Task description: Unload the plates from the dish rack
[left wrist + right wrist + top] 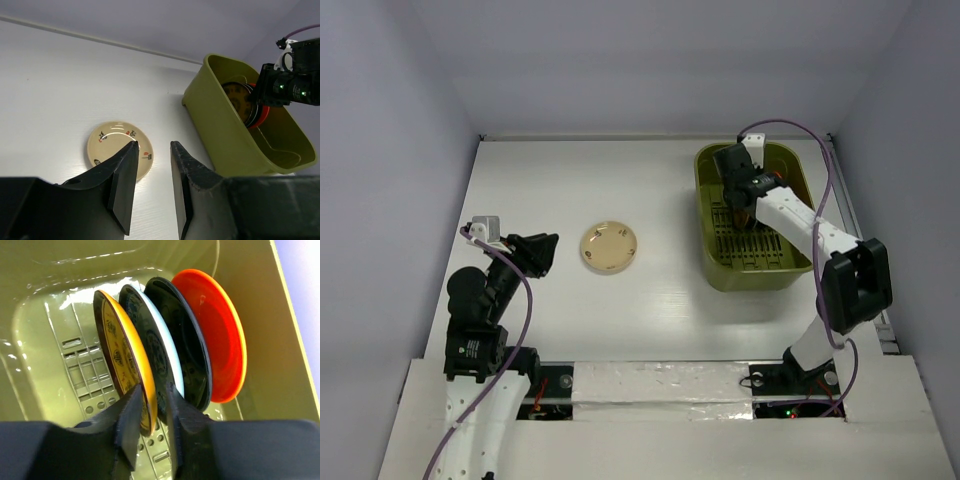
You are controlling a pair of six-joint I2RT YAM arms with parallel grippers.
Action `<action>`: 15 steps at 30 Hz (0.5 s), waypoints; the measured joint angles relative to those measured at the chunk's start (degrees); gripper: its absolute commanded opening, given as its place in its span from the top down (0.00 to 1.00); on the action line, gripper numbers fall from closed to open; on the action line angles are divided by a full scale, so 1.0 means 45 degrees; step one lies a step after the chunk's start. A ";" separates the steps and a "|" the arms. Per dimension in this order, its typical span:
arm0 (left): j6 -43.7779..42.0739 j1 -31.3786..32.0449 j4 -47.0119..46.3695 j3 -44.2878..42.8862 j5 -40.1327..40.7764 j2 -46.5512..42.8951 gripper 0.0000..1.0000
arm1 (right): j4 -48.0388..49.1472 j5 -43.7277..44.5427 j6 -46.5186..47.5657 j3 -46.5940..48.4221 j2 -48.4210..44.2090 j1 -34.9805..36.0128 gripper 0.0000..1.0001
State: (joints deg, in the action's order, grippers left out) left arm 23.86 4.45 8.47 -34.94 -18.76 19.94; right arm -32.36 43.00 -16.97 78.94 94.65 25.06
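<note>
The olive-green dish rack point(720, 278) stands at the right of the table. Several plates stand on edge in its slots: a dark plate with yellow pattern point(116, 347), a teal-rimmed patterned plate point(162, 352), a dark plate point(187, 340) and an orange-red plate point(220, 335). My right gripper point(152, 389) reaches into the rack point(50, 270); its jaws straddle the lower rim of the yellow-patterned plate with a small gap left. A cream plate point(610, 247) lies flat on the table's middle. My left gripper point(152, 143) is open and empty, hovering beside the cream plate point(112, 145).
The rack's slotted floor point(82, 375) is bare in front of the plates. The table point(650, 180) is white, with grey walls on three sides. A purple cable point(825, 190) loops over the right arm beside the rack.
</note>
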 measured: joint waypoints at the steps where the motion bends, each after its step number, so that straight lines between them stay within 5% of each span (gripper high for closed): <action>1: 0.0000 0.0000 0.0005 0.0000 0.0000 0.0000 0.71 | 0.0005 0.0015 0.0068 0.0058 0.0107 -0.0044 0.72; 15: 0.0000 0.0000 0.0005 0.0000 0.0000 0.0000 0.71 | -0.0078 0.0457 0.0967 0.0607 0.0457 -0.0141 0.97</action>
State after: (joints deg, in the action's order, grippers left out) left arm 23.86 4.45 8.49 -34.94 -18.76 19.94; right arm -32.71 45.06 -12.62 81.67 96.71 24.43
